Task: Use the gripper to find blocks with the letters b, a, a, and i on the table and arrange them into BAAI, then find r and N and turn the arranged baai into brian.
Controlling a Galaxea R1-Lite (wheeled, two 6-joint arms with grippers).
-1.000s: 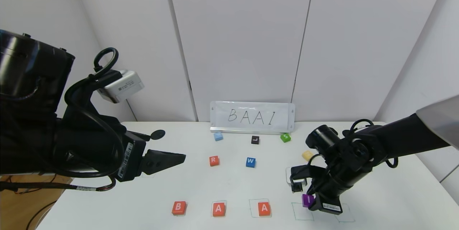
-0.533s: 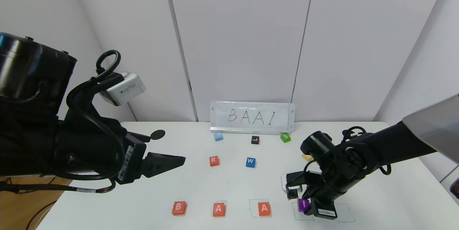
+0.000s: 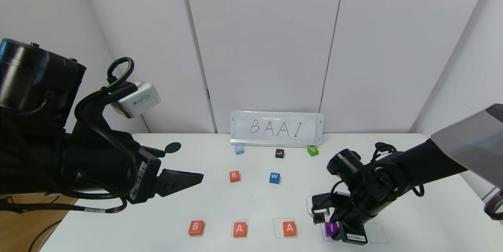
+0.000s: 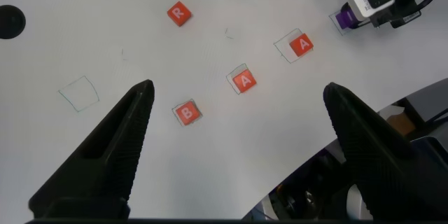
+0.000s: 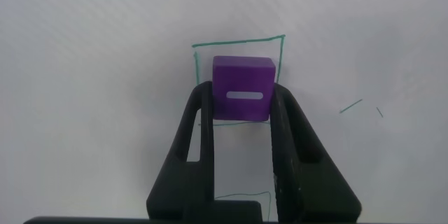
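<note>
Right gripper [image 5: 241, 122] clamps purple I block [image 5: 242, 88] low over fourth green square [image 5: 239, 42], front row of counter [image 3: 220, 201]. B [image 3: 196, 227], A [image 3: 239, 229], A [image 3: 289, 228] already placed. R [image 3: 234, 175] waits mid-counter; N not visible. Left gripper [image 4: 238, 105] hangs wide, empty.

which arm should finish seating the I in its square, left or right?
Right. The right gripper is already shut on the purple I block, right over the green square beside the second A. The left gripper hangs open, well away.
</note>
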